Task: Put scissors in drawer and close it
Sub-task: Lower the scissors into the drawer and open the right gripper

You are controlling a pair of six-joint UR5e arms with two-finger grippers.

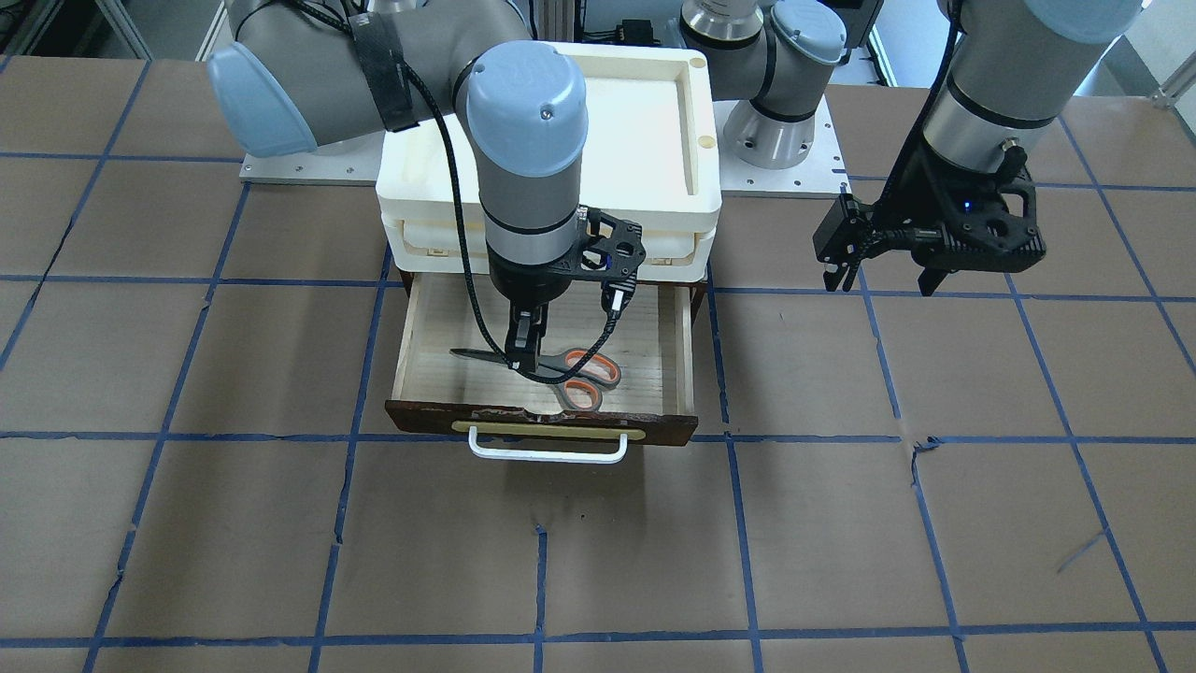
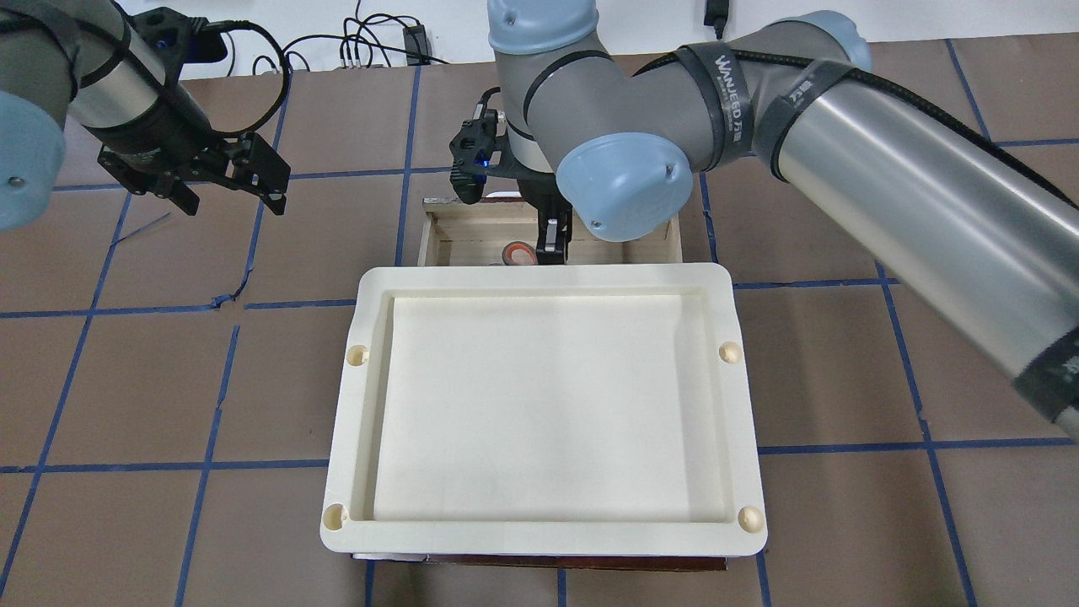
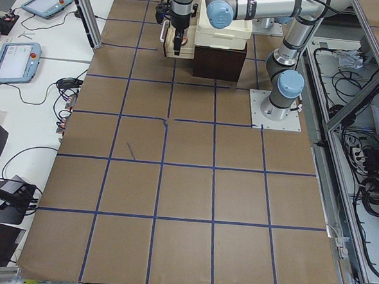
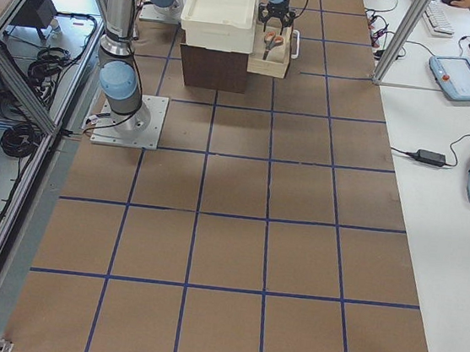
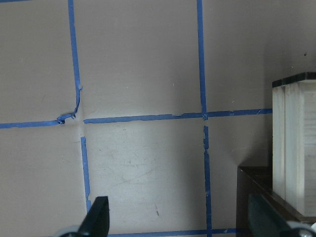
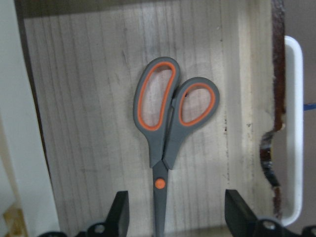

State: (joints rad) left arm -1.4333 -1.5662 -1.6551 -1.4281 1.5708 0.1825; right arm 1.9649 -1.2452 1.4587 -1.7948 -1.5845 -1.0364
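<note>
Scissors (image 6: 165,153) lying in the open drawer (image 1: 654,327)
Right gripper (image 6: 178,213) is hovering above, fingers apart; rise straight before pushing it shut. Left gripper (image 1: 883,279) is idling, fingers apart.

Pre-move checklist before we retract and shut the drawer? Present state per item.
1. Scissors inside drawer, flat on its floor: ok.
2. Right gripper released: ok, jaws open, either side of the blade, not touching.
3. Right gripper out of the drawer: ok, it hangs above.
4. White bar handle unobstructed: ok.
5. Left gripper out of the way: ok, open over the table, off to the side.
6. Slide path under cream unit: cannot tell, hidden.
</note>
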